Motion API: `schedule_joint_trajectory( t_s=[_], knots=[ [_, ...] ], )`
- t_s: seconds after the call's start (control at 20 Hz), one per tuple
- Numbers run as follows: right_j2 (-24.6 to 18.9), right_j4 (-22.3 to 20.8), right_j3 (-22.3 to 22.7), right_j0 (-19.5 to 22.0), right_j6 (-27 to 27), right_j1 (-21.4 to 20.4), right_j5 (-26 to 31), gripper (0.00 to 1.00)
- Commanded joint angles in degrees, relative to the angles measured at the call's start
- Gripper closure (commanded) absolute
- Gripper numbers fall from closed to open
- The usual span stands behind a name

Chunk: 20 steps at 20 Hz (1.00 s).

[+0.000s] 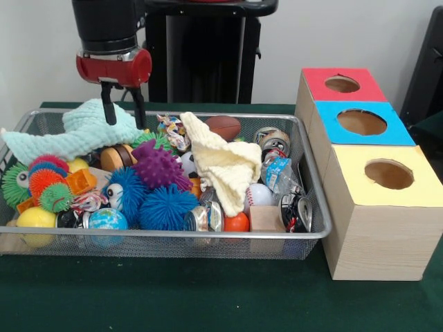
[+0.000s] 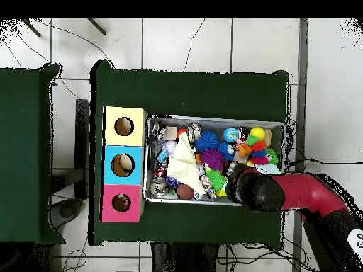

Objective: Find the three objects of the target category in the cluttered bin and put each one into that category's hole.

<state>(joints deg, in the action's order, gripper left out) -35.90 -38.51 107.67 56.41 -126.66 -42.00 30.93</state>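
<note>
The wire-mesh bin stands on the green table, packed with clutter; it also shows in the overhead view. No plush animal shows in either view; any are hidden under the clutter. My gripper hangs at the bin's far left corner. Its black fingers are apart, with the tips at a mint knitted cloth and nothing between them. In the overhead view my black wrist covers the gripper. Three box-top holes stand beside the bin: red, blue, yellow.
A cream knitted cloth drapes over the bin's middle. Around it lie a purple spiky ball, blue spiky balls, a brown football, cans, a globe ball and a wooden block.
</note>
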Motion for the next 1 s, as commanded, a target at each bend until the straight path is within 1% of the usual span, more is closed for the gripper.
schedule_joint_trajectory(
  t_s=[0.05, 0.15, 0.3, 0.5, 0.65, 0.75, 0.85, 0.95, 1.0],
  knots=[
    [1.03, -3.48, -1.11, 1.33, 8.19, 2.09, 0.19, 0.00],
    [0.58, -3.08, 0.13, 2.30, 8.28, 1.39, 0.20, 0.00],
    [0.46, -2.98, 1.91, 2.92, 8.06, -1.16, 0.09, 0.00],
    [0.93, -3.90, 3.43, 3.88, 7.20, -2.45, -1.27, 0.00],
    [1.68, -4.80, 4.52, 4.01, 6.19, -4.44, -2.23, 0.00],
    [3.03, -5.96, 4.59, 2.94, 4.51, -6.72, -2.96, 0.00],
    [5.54, -8.49, 4.11, 0.69, 1.71, -8.95, -4.65, 0.00],
    [8.76, -12.09, 3.15, -2.37, -2.02, -10.01, -7.17, 0.00],
    [9.91, -12.92, 2.71, -3.31, -3.13, -9.61, -7.70, 0.00]
  ],
)
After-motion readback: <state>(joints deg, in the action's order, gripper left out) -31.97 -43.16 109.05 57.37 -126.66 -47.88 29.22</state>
